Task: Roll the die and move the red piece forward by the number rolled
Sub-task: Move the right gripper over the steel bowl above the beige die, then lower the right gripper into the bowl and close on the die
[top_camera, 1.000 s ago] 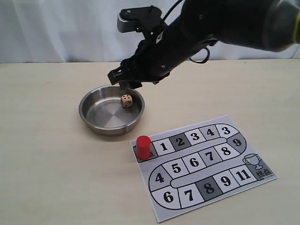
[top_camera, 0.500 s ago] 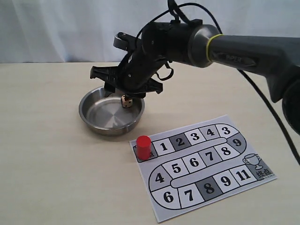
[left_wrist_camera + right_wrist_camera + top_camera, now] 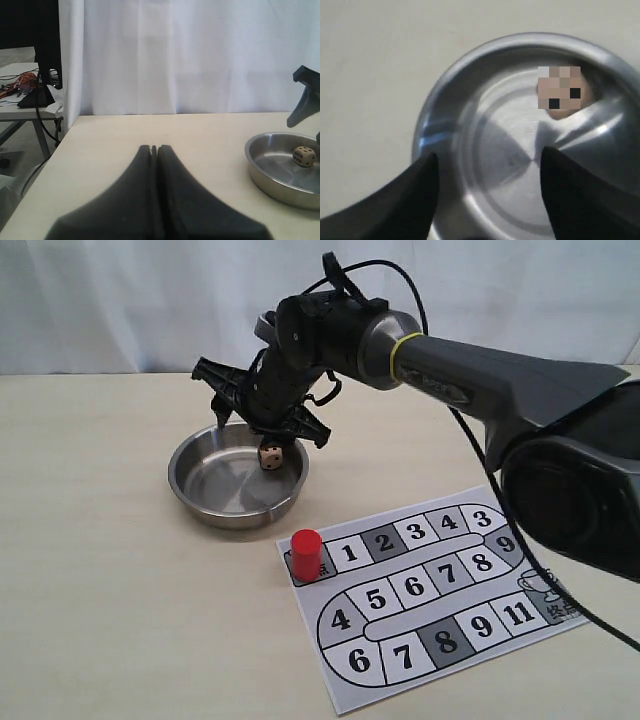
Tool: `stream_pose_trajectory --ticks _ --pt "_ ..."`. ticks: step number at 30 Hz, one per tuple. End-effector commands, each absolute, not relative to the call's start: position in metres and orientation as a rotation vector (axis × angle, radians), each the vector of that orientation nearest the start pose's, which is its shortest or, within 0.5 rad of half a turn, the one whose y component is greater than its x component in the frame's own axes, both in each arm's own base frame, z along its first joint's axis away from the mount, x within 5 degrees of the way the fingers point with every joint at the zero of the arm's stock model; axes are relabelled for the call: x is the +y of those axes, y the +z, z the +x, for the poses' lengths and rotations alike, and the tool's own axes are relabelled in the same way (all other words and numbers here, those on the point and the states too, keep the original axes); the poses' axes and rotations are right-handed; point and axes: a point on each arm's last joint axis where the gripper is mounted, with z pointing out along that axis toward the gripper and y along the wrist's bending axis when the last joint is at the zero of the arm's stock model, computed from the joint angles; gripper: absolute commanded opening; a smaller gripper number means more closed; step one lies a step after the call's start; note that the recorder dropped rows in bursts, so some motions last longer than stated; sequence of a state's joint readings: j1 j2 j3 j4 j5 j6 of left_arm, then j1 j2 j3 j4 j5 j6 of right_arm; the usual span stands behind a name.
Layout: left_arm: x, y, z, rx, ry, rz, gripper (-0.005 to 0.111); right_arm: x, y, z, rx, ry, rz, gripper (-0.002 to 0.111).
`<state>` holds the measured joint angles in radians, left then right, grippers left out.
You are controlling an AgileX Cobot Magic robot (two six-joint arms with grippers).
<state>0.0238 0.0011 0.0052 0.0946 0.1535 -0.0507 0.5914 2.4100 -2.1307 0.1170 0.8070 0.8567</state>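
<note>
Right gripper (image 3: 262, 422) spread wide over bowl (image 3: 178, 490).

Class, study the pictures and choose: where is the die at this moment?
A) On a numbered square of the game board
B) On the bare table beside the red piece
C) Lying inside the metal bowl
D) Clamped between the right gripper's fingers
C: the die lies inside the metal bowl, while the right gripper hangs open above it with nothing between its fingers.
</note>
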Motion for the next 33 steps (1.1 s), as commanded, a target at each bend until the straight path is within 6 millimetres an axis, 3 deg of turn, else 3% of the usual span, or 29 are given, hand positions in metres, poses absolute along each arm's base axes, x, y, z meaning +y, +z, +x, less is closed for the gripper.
stream_pose_trajectory --ticks 1,6,15,22,33 --pt "0.003 0.200 0.056 1.627 0.060 0.003 0.000 0.295 0.163 0.448 2.694 0.486 0.508 0.056" --pt "0.003 0.200 0.056 1.627 0.060 0.003 0.000 0.296 0.149 0.455 2.651 0.481 0.487 0.056" --pt "0.003 0.200 0.056 1.625 0.059 0.003 0.000 0.298 0.147 0.458 2.619 0.513 0.506 0.056" --pt "0.003 0.200 0.056 1.625 0.059 0.003 0.000 0.299 0.127 0.459 2.640 0.494 0.515 0.056" --pt "0.003 0.200 0.056 1.625 0.059 0.003 0.000 0.295 0.123 0.462 2.622 0.515 0.651 0.056"
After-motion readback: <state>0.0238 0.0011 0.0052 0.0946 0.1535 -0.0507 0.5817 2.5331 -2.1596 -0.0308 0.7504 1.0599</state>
